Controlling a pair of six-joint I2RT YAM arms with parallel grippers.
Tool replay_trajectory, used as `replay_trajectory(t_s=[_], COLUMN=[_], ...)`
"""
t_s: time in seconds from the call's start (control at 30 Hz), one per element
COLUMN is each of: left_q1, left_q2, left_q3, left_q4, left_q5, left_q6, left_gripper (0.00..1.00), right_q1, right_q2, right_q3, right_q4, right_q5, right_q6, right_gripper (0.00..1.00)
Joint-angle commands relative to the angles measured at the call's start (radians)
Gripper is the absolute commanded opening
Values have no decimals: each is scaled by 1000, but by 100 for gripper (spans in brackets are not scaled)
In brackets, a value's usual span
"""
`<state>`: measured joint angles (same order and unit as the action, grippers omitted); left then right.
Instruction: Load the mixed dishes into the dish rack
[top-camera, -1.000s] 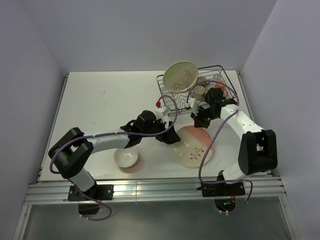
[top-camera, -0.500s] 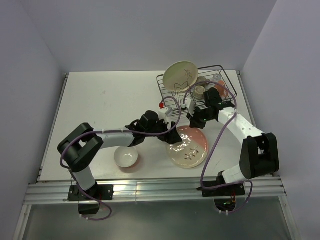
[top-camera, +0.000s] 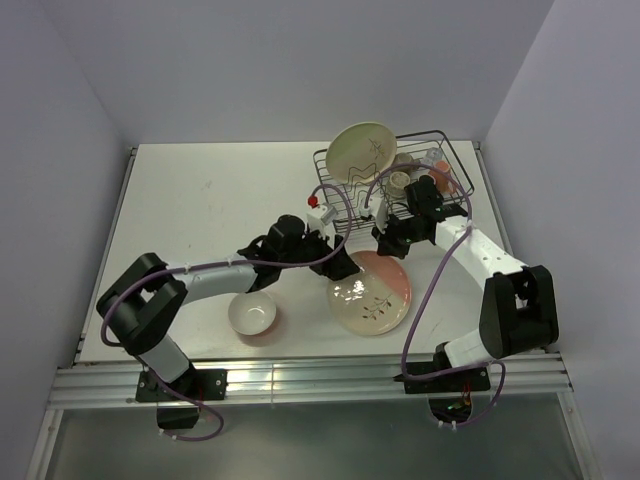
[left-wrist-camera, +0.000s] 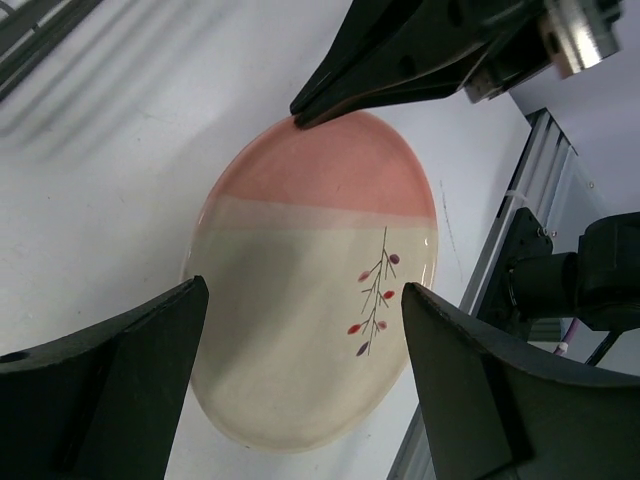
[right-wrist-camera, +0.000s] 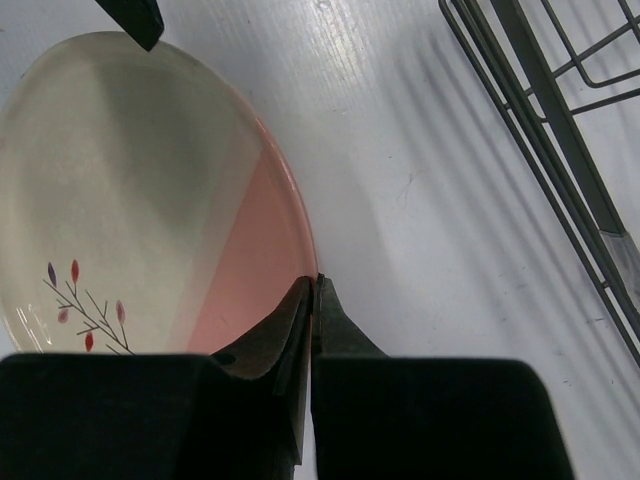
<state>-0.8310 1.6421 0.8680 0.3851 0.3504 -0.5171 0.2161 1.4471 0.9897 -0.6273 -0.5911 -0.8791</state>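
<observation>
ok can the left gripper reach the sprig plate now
Probably yes: the left gripper is open at the sprig plate, whose cream rim is bare; the right gripper pinches only the pink edge.

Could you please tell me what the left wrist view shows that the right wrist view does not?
Only the left wrist view shows the whole cream-and-pink plate, the open left gripper and the table's rail. Both views show the right gripper closed on the rim. Both show the sprig drawing and the pink part.
</observation>
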Motion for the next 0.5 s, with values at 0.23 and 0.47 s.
replay_trajectory(t_s=[0.23, 0.47], left_q1=[85, 159], left_q2=[-62, 28], left_q3=[-64, -31], left_q4=[43, 80], left_q5=[82, 312], left_q6=[61, 74], left_gripper=[86, 83], right_q1=[9, 16], right_q2=[-42, -50], right_q3=[-5, 3], right_q4=[55, 57], right_q5=[-26, -26], right_q6=[17, 29], right_gripper=[0, 0])
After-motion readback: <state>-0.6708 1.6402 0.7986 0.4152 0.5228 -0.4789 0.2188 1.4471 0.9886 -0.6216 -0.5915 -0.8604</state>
